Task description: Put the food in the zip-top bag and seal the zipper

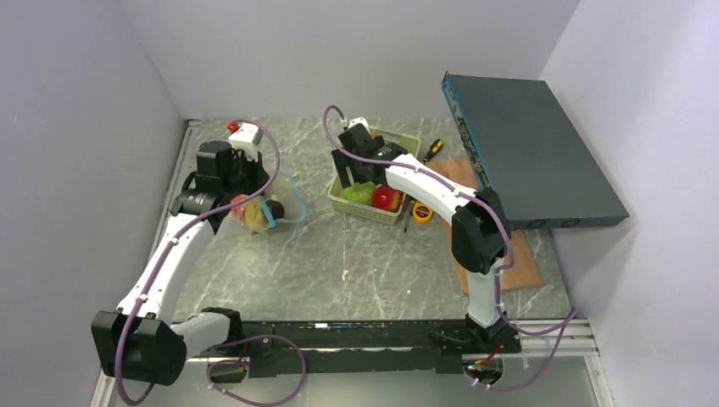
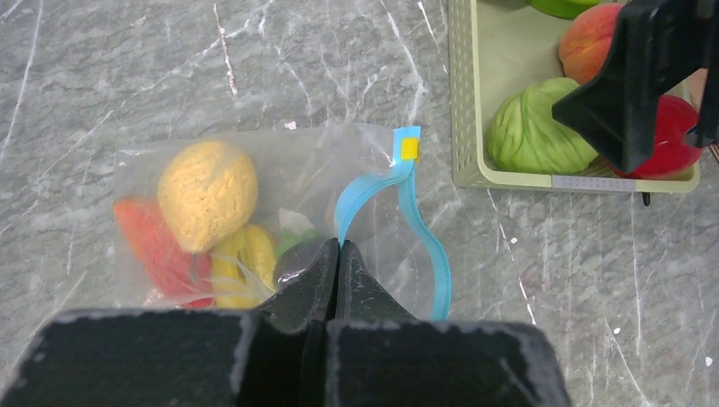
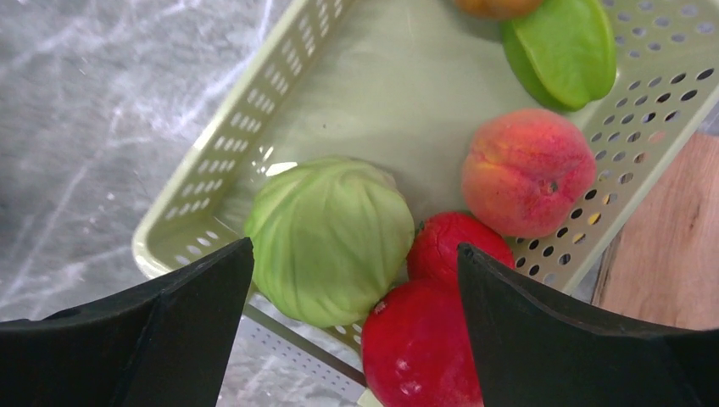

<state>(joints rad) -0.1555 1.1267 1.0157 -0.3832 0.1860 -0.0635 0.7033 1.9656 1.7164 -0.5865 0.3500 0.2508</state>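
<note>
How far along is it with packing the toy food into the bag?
Partly done: a yellow fruit and a red piece sit inside the zip-top bag. In hand: the left end effector pinches the bag's mouth; the right end effector hangs open over the basket. Left: the cabbage, peach, red fruits and green fruit, then sealing the zipper, now gaping.

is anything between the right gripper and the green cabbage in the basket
Nothing visible does. The right gripper is open above the green cabbage in the basket, with no object between them. A red fruit lies against the cabbage's side, so one finger may meet it.
</note>
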